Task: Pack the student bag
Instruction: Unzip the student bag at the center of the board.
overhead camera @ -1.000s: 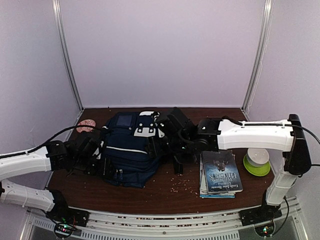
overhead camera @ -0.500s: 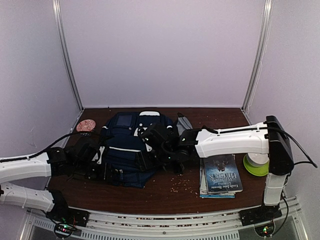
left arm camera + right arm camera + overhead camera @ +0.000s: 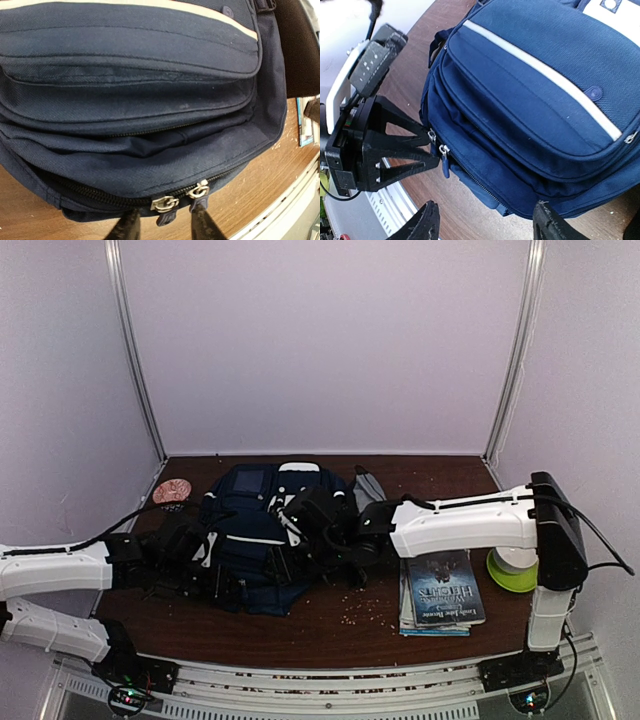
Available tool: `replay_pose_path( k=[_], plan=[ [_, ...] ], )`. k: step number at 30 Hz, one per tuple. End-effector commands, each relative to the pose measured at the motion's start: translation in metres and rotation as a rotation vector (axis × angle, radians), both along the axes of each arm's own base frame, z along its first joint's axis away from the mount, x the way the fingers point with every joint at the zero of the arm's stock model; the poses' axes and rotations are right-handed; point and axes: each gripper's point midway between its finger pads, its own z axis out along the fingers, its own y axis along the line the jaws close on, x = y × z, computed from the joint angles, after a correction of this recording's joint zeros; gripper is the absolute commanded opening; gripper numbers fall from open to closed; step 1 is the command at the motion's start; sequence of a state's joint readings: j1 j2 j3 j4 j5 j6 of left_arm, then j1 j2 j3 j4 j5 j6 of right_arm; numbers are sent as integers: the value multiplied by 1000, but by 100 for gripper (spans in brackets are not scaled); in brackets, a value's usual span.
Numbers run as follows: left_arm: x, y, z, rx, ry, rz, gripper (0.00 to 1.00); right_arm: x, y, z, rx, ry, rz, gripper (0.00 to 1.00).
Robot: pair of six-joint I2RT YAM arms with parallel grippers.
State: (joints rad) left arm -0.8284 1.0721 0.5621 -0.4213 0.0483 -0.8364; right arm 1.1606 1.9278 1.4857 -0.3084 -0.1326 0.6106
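Left hand (image 3: pixel 166 226) half-spread astride student bag (image 3: pixel 130 100) zipper pulls (image 3: pixel 182 197); right hand (image 3: pixel 485 222) closing as it comes down.

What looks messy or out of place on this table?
Small pale crumbs lie scattered on the dark table, in front of the student bag and beside the stack of books. A few more seem to dot the far right. It looks like a spill; nothing appears damaged.

Books (image 3: pixel 441 590) beside a green dish (image 3: pixel 508 584); grey pouch (image 3: pixel 368 485); pinkish disc (image 3: pixel 172 490) rear-left.
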Motion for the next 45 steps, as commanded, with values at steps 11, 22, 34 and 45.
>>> replay_pose_path(
  k=[11, 22, 34, 45],
  plan=[
    [9, -12, 6, -53, -66, -19, 18, -21, 13, 0, 74, 68, 47, 57],
    [7, -8, 17, -83, -109, -23, 0, -37, 42, -6, 133, 143, 106, 34],
    [4, -7, 25, -114, -129, -26, 0, -32, 67, -20, 188, 198, 56, 31],
    [2, -8, 27, -126, -131, -40, 0, -18, 75, -37, 184, 209, -33, 28]
  ],
)
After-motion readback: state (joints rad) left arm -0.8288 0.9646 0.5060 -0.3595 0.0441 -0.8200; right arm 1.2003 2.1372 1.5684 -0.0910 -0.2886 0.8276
